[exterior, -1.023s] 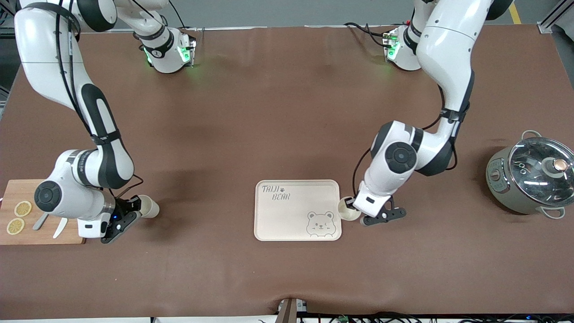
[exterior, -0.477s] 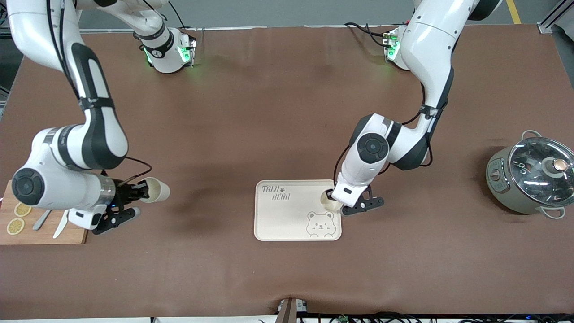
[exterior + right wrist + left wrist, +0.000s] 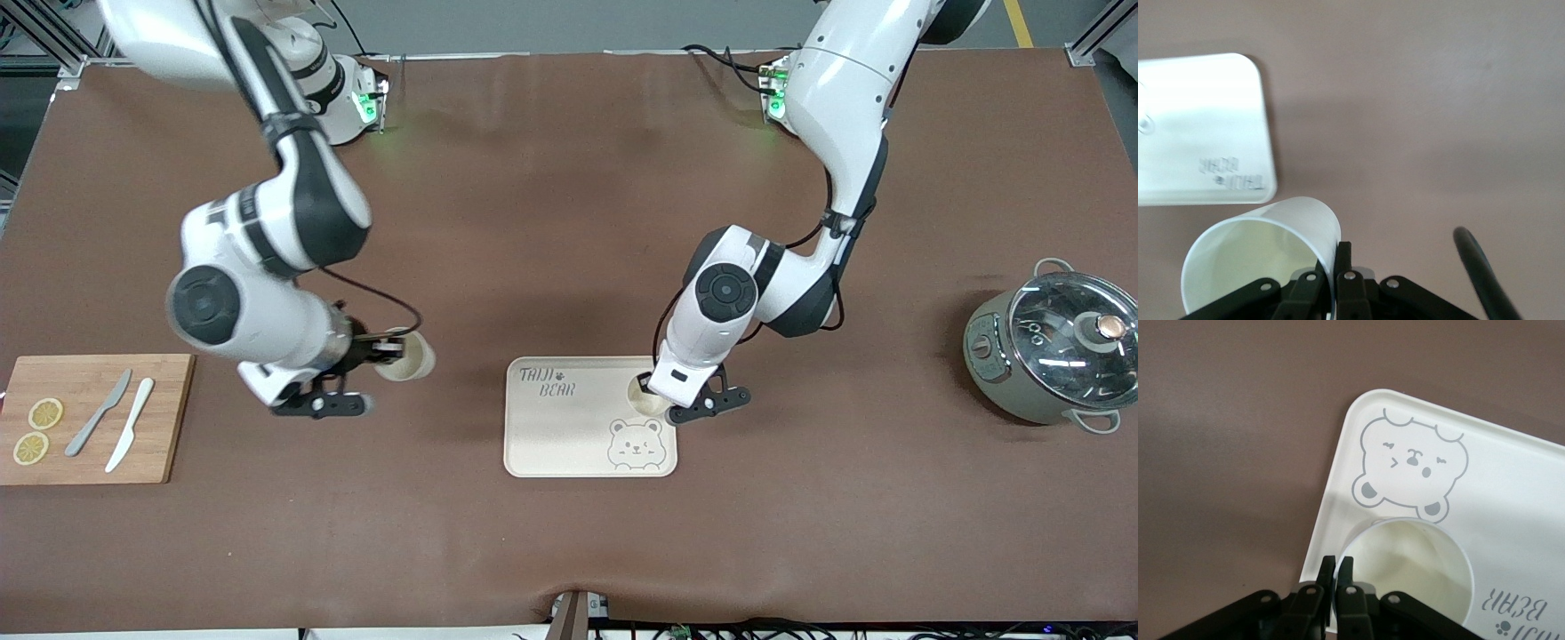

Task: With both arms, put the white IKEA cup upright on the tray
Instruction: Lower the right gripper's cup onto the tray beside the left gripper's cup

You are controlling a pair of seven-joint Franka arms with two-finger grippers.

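We see a brown table (image 3: 569, 222) with a grey lidded pot (image 3: 1053, 351) at the left arm's end and a wooden cutting board (image 3: 169, 418) at the right arm's end, carrying two knives (image 3: 117, 425) and two lemon slices (image 3: 37, 430). The cream tray (image 3: 569, 436) lies between them. Our left gripper (image 3: 656, 402) is over the tray's edge toward the left arm's end, fingers (image 3: 1346, 570) pinched on the rim of a white cup (image 3: 645, 397) with its mouth up. Our right gripper (image 3: 384, 351) hangs over bare table between board and tray, fingers (image 3: 1343, 257) clamped on the rim of a second white cup (image 3: 404, 360) that is tipped on its side.
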